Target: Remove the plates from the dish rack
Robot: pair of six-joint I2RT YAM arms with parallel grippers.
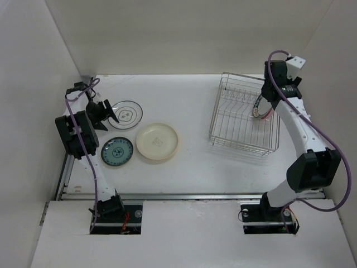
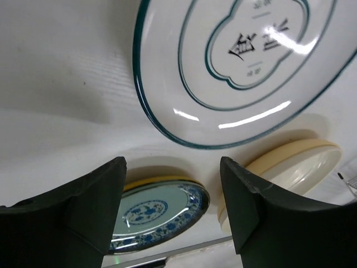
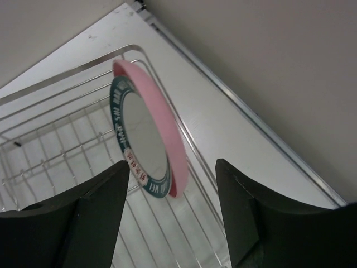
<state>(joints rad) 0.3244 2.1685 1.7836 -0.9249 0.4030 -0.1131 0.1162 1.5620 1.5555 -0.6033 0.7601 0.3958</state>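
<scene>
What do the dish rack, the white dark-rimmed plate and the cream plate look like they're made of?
Dish rack: thin silvery wire grid with bright glints, likely chromed or stainless steel. White dark-rimmed plate: glossy, sharp light streaks, so glazed ceramic or melamine; the look leaves it open. Cream plate: softer sheen, thick rim, possibly plastic or melamine.

white arms (image 1: 293, 120) with black joints, purple cables (image 1: 277, 52), black wedge-shaped fingers (image 2: 83, 212)

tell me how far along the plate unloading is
Done: white plate, teal plate and cream plate lie on the table. In hand: nothing; left gripper open over the white plate, right gripper open at the pink plate. Left: that one plate, upright in the dish rack.
</scene>
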